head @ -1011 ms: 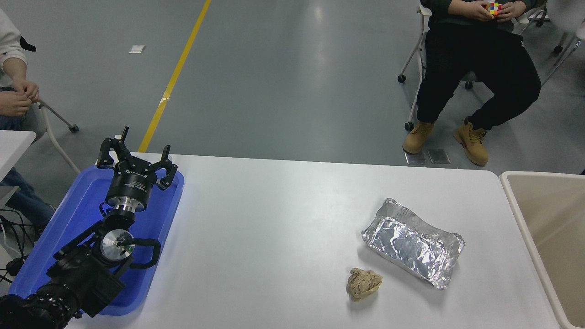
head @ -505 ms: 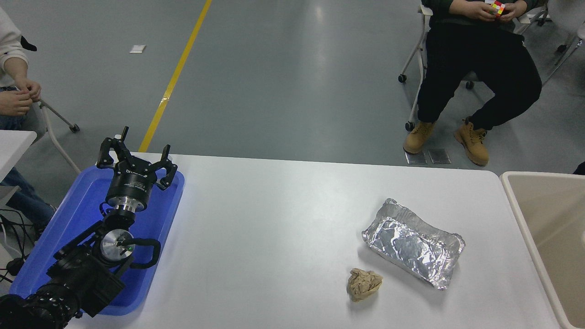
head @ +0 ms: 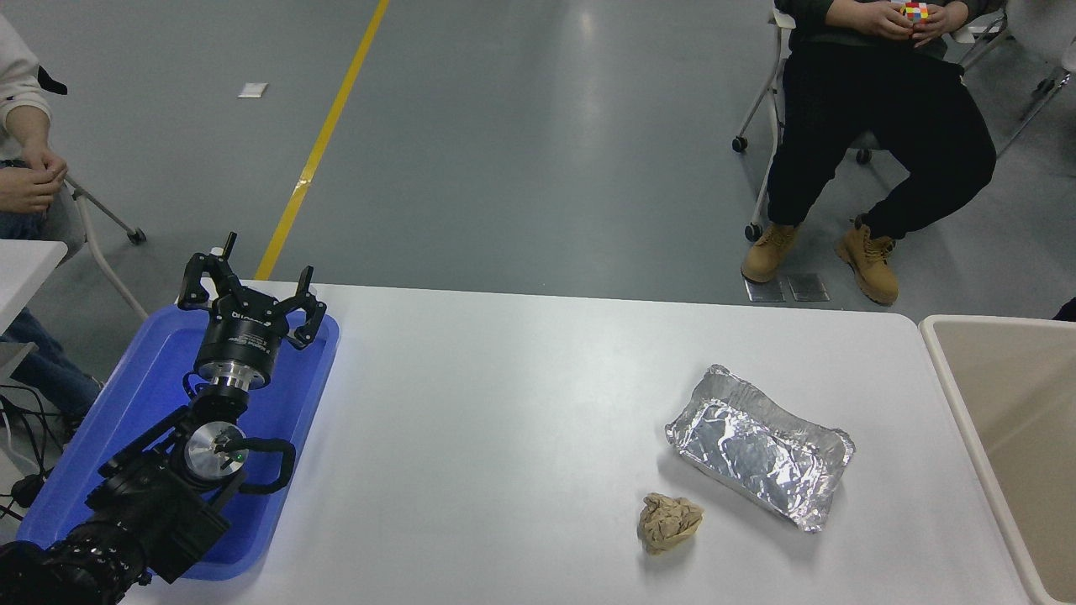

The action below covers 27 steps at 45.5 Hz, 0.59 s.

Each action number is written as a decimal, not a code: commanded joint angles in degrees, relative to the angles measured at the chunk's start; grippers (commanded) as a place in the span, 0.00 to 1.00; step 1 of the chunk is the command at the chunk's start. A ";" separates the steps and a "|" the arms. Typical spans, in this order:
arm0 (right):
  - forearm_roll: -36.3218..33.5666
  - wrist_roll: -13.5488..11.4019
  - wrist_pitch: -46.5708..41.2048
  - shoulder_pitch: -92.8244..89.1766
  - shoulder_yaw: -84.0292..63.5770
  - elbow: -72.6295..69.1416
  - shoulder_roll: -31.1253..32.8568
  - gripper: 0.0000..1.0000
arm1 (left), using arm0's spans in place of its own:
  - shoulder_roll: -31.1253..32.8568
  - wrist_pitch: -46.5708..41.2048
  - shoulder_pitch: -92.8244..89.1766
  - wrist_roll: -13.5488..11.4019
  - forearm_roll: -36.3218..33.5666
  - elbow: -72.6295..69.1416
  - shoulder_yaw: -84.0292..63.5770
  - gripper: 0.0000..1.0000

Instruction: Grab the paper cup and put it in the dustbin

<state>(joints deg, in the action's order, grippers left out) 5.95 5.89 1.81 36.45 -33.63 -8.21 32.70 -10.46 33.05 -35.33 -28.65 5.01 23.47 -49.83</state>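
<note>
The paper cup is out of view. The dustbin (head: 948, 370), beige with a pale thick rim, stands at the table's right edge, only partly in the picture. My left gripper (head: 250, 287) is parked over the blue tray at the lower left, its fingers spread open with nothing between them. My right arm and its gripper do not show anywhere in the picture.
A blue tray (head: 143, 395) lies at the table's left end. A crinkled silver foil tray (head: 759, 445) and a crumpled brown paper ball (head: 668, 522) lie right of centre. Two people sit beyond the table, one top right, one at the left edge.
Nothing on the table has moved. Only the seated people's hands shift slightly.
</note>
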 commanded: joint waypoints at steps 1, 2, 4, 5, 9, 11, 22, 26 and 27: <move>0.55 0.00 -0.05 5.11 -1.87 -2.51 0.79 1.00 | 0.00 -0.01 0.00 0.00 0.00 0.00 0.00 1.00; 0.55 0.00 -0.05 6.17 -2.40 -2.86 1.05 1.00 | 0.00 0.08 0.00 0.00 0.09 0.00 0.00 1.00; 0.55 -0.09 -0.05 8.54 -3.89 -3.21 1.75 1.00 | 0.00 -0.01 0.00 0.00 0.00 0.00 0.00 1.00; 0.55 -0.09 -0.13 9.85 -4.77 -3.47 2.02 1.00 | 0.00 -0.01 0.00 0.00 0.00 0.00 0.00 1.00; 0.46 -0.18 -0.84 15.56 -8.99 -5.14 2.37 1.00 | 0.00 -0.01 0.00 0.00 0.00 0.00 0.00 1.00; 0.46 -0.18 -1.28 18.64 -11.44 -6.11 2.28 1.00 | 0.00 0.08 0.00 0.00 0.00 0.00 0.00 1.00; 0.46 -0.35 -2.51 37.36 -24.28 -14.46 1.06 1.00 | 0.00 -0.01 0.00 0.00 0.09 0.00 0.00 1.00; 0.46 -0.35 -3.38 43.08 -28.32 -17.44 -2.10 1.00 | 0.00 -0.01 0.00 0.00 0.09 0.00 0.00 1.00; 0.46 -0.35 -3.74 44.31 -29.20 -18.23 -2.89 1.00 | 0.00 -0.01 0.00 0.00 0.01 0.00 0.00 1.00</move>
<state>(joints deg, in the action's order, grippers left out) 6.38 5.62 -0.10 64.57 -51.84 -19.00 33.81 -10.46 33.08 -35.33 -28.65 5.01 23.47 -49.83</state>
